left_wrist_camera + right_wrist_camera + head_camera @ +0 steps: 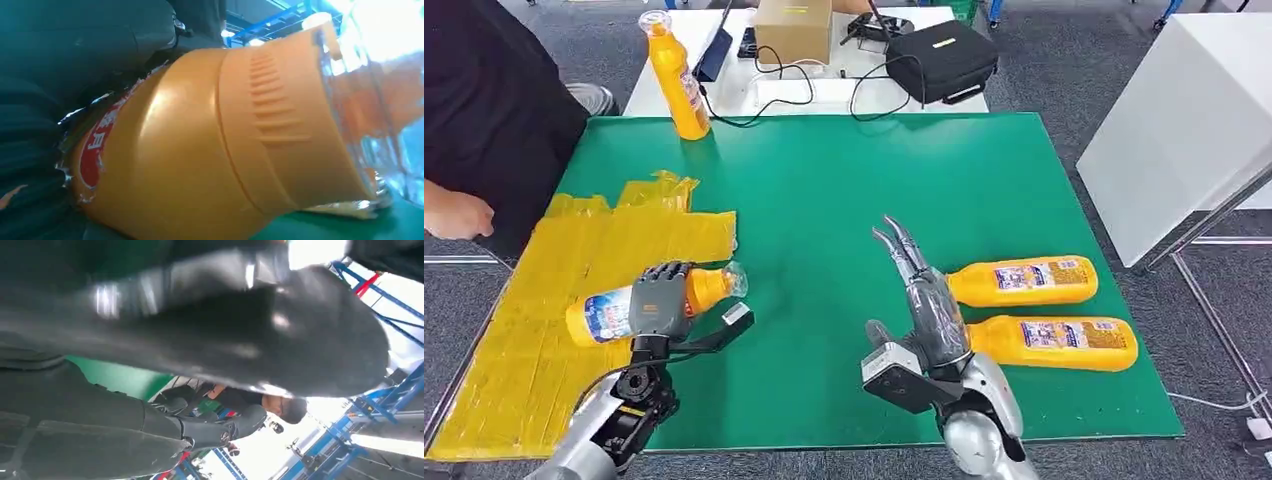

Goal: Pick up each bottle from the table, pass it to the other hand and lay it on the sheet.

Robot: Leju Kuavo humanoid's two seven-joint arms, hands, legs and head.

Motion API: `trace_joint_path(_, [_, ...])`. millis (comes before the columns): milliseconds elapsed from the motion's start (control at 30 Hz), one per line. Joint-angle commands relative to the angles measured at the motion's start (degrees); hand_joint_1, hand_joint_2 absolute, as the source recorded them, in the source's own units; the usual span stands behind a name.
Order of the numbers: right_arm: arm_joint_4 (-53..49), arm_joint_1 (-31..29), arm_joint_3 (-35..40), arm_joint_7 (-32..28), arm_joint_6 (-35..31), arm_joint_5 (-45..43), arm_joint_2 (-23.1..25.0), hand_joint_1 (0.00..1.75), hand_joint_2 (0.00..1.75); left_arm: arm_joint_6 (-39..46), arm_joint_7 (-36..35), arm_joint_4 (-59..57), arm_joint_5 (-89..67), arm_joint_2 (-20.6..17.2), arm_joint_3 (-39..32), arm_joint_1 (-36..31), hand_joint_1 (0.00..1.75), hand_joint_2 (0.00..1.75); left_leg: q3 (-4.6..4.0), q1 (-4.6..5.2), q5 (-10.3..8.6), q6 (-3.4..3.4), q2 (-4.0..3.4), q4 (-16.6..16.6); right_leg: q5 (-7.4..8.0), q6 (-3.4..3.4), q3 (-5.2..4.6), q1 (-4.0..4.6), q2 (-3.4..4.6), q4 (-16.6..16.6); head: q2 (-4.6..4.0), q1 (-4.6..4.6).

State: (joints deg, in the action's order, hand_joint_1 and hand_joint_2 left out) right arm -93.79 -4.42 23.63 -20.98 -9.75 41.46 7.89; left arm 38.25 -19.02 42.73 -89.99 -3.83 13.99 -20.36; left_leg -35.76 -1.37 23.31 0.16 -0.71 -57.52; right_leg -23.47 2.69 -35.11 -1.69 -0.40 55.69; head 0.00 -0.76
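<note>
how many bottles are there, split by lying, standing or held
held in left hand, over the sheet: 1
lying by right hand: 2
standing at far edge: 1
total: 4

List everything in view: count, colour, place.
bottles: 4, orange. One held lying on the sheet; two lying side by side on the mat's right; one upright at the mat's far left corner.
sheet: 1, yellow, left part of the mat.
mat: 1, green, covers the table.
white table: 1, behind the mat, with a cardboard box, a black case and cables.
white cabinet: 1, far right.
person: 1, dark top, left edge.
left hand: grips the bottle on the sheet.
right hand: open, fingers straight, beside the two bottles.
</note>
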Motion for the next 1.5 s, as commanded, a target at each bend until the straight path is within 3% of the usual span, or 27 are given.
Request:
trace_joint_path(33, [3.8, -2.2, 0.7, -0.1, 0.7, -0.2, -1.1, 0.00, 0.00, 1.8, -0.2, -5.0, 0.0, -2.1, 1.1, 0.4, 1.75, 1.75, 0.44, -0.03, 0.17, 0.12, -0.04, 0.0, -0.10, -0.20, 0.45, 0.06, 0.13, -0.1, 0.00, 0.00])
trace_joint_path(133, [4.4, -2.0, 0.0, 0.0, 0.6, -0.2, -0.8, 0.00, 0.00, 1.8, -0.6, -4.7, 0.0, -2.4, 1.8, 0.8, 1.75, 1.75, 0.29, 0.04, 0.08, 0.06, -0.10, 0.1, -0.01, -0.13, 0.28, -0.02, 0.21, -0.1, 0.00, 0.00])
trace_joint_path(200, [4.2, -0.7, -0.8, -0.1, 0.7, 0.2, -0.6, 0.00, 0.00, 1.8, -4.4, -4.7, 0.0, -3.2, 5.7, -0.8, 1.75, 1.75, 0.26, 0.01, 0.07, 0.05, -0.02, 0.1, -0.02, -0.15, 0.28, 0.00, 0.12, -0.1, 0.00, 0.00])
trace_joint_path(233, [4.2, -0.3, -0.9, -0.3, 0.8, 0.5, -0.7, 0.00, 0.00, 1.8, -6.5, -6.4, 0.0, -3.4, 7.7, -1.8, 1.61, 1.75, 0.22, 0.01, 0.05, 0.04, 0.06, 0.1, -0.02, -0.13, 0.25, 0.01, 0.03, -0.1, 0.00, 0.00])
trace_joint_path(267, [4.2, -0.1, -1.0, -0.4, 0.9, 0.6, -0.7, 0.00, 0.00, 1.8, -7.1, -7.1, 0.0, -3.4, 8.5, -2.2, 0.12, 1.75, 0.34, -0.01, 0.09, 0.06, 0.16, 0.1, -0.09, -0.20, 0.39, 0.03, -0.03, 0.0, 0.00, 0.00])
trace_joint_path(300, [4.4, 0.1, -1.3, -0.7, 1.0, 0.7, -0.8, 0.00, 0.00, 1.8, -8.1, -8.9, 0.0, -3.2, 9.4, -3.1, 0.00, 1.75, 0.47, -0.04, 0.15, 0.07, 0.16, 0.0, -0.15, -0.27, 0.51, 0.07, -0.02, 0.0, 0.00, 0.02])
trace_joint_path(400, [3.8, 1.0, -2.0, -0.7, 0.9, 0.7, -2.4, 0.00, 0.00, 1.8, 1.3, -4.1, 0.0, -0.3, 1.5, 0.1, 0.00, 1.75, 0.34, -0.02, 0.08, 0.07, 0.09, 0.1, -0.06, -0.14, 0.36, 0.04, 0.02, -0.1, 0.00, 0.00])
trace_joint_path(433, [3.3, 1.7, -2.2, -0.8, 1.0, 0.5, -3.1, 0.00, 0.00, 1.8, 1.9, -2.1, 0.0, -0.2, 1.0, 1.1, 0.00, 0.00, 0.26, 0.00, 0.05, 0.08, 0.10, 0.1, -0.03, -0.10, 0.28, 0.02, 0.00, -0.1, 0.00, 0.00])
trace_joint_path(567, [1.4, 3.7, -4.0, -2.0, 1.8, -0.4, -5.1, 0.00, 0.00, 1.8, -7.0, -0.3, 0.0, -1.8, 11.0, 0.3, 0.00, 0.00, 0.37, 0.00, 0.11, 0.12, 0.25, 0.0, -0.11, -0.13, 0.48, 0.02, -0.13, -0.1, 0.00, 0.00])
trace_joint_path(733, [0.0, 4.3, -5.8, -1.7, 3.2, -0.4, -4.9, 0.00, 0.00, 1.8, -4.9, -0.2, 0.0, 0.1, 12.3, -3.3, 0.00, 0.00, 0.16, 0.01, 0.06, 0.11, 0.43, -0.1, -0.12, -0.16, 0.32, 0.02, -0.30, 0.0, 0.00, 0.02])
trace_joint_path(1033, [-0.7, 5.4, -5.8, -1.5, 2.7, 0.1, -4.9, 0.00, 0.00, 1.8, -6.9, 2.3, 0.0, -0.9, 14.2, -3.6, 0.00, 0.00, 0.29, 0.01, 0.13, 0.09, 0.18, 0.0, -0.12, -0.18, 0.34, 0.03, -0.06, 0.0, 0.00, -0.02])
trace_joint_path(1100, [-1.8, 7.2, -5.9, -1.5, 2.1, 0.6, -5.3, 0.00, 0.00, 1.8, -18.1, 19.1, 0.0, -8.9, 24.2, -2.6, 0.00, 0.00, 0.08, 0.01, 0.04, 0.06, 0.12, 0.0, -0.01, -0.09, 0.11, 0.01, -0.04, 0.0, 0.00, 0.00])
trace_joint_path(1133, [-2.4, 8.0, -6.0, -1.6, 1.8, 0.8, -5.4, 0.00, 0.00, 1.8, -17.4, 27.1, 0.0, -9.4, 22.4, 0.0, 0.00, 0.00, 0.09, -0.02, 0.08, 0.06, 0.18, -0.1, -0.07, -0.14, 0.15, 0.05, -0.08, 0.0, 0.00, 0.02])
trace_joint_path(1167, [-4.1, 9.6, -6.1, -1.6, 1.2, 1.9, -5.9, 0.00, 0.00, 1.8, -3.4, 45.3, 0.0, -4.8, 8.6, 8.2, 0.00, 0.00, -0.06, -0.03, 0.05, 0.04, 0.11, -0.1, -0.01, -0.10, -0.03, 0.05, -0.03, 0.0, 0.00, 0.00])
trace_joint_path(1200, [-5.8, 11.2, -6.4, -1.3, 0.8, 2.7, -5.9, 0.00, 0.00, 1.8, 8.1, 52.6, 7.7, 5.1, -2.1, 13.4, 0.00, 0.00, -0.01, -0.05, 0.15, 0.07, 0.13, -0.2, -0.10, -0.15, 0.04, 0.08, -0.03, 0.1, 0.00, 0.02])
trace_joint_path(1233, [-8.6, 13.3, -6.9, -0.9, 1.0, 3.5, -6.2, 0.00, 0.00, 1.8, 36.9, 44.8, 27.9, 21.4, -30.2, 14.0, 0.00, 0.00, -0.04, -0.01, 0.14, 0.10, 0.15, -0.2, -0.10, -0.08, 0.01, 0.04, -0.07, 0.1, 0.00, 0.00])
trace_joint_path(1267, [-10.1, 14.3, -7.3, -0.7, 1.4, 3.7, -6.2, 0.00, 0.00, 1.8, 58.5, 44.0, 37.5, 19.4, -25.4, 15.5, 0.00, 0.00, 0.00, 0.03, 0.18, 0.20, 0.41, -0.2, -0.20, -0.03, 0.20, 0.00, -0.32, 0.0, 0.00, 0.02])
trace_joint_path(1333, [-10.5, 14.6, -7.3, -0.6, 1.6, 3.8, -6.3, 0.00, 0.00, 1.8, 59.0, 44.2, 38.4, 18.6, -25.1, 15.9, 0.00, 0.00, 0.20, 0.10, 0.25, 0.18, 0.29, -0.2, -0.24, -0.07, 0.26, -0.06, -0.18, 0.0, 0.00, -0.20])
trace_joint_path(1367, [-12.8, 16.2, -7.8, 0.3, 2.1, 5.2, -6.7, 0.00, 0.00, 1.4, 59.0, 44.0, 54.3, 12.7, -16.2, 17.4, 0.00, 0.00, 0.10, 0.25, 0.18, 0.16, 0.05, -0.1, -0.13, -0.01, 0.12, -0.24, 0.00, 0.0, 0.00, -0.07])
trace_joint_path(1400, [-14.4, 17.5, -7.8, 0.9, 2.0, 6.9, -7.2, 0.00, 1.75, 1.7, 59.0, 45.9, 59.7, 9.6, -11.8, 18.0, 0.00, 0.00, 0.20, 0.22, 0.34, 0.24, 0.01, -0.1, -0.28, 0.07, 0.35, -0.21, 0.05, 0.0, 0.00, 0.29])
trace_joint_path(1433, [-16.4, 19.1, -7.7, 1.4, 1.5, 8.5, -7.8, 0.00, 1.75, -0.6, 59.0, 46.6, 62.8, 8.0, -8.5, 18.0, 0.00, 0.00, 0.13, 0.13, 0.29, 0.18, -0.09, 0.0, -0.21, 0.08, 0.27, -0.13, 0.15, -0.1, 0.00, 0.64])
trace_joint_path(1467, [-17.3, 20.2, -7.6, 2.1, 1.3, 9.8, -7.9, 0.00, 1.75, -4.2, 59.0, 45.6, 64.6, 8.7, -7.9, 17.5, 0.00, 0.00, 0.43, 0.12, 0.52, 0.13, -0.47, 0.0, -0.23, -0.06, 0.38, -0.11, 0.50, -0.1, 0.00, 0.46])
trace_joint_path(1500, [-18.1, 21.7, -6.6, 2.8, 0.1, 11.4, -8.3, 0.00, 1.75, -10.0, 59.0, 43.0, 66.2, 9.9, -7.4, 15.6, 0.00, 0.00, 0.34, 0.27, 0.56, 0.07, -0.30, 0.0, -0.26, 0.01, 0.29, -0.24, 0.29, 0.0, 0.00, 0.31])
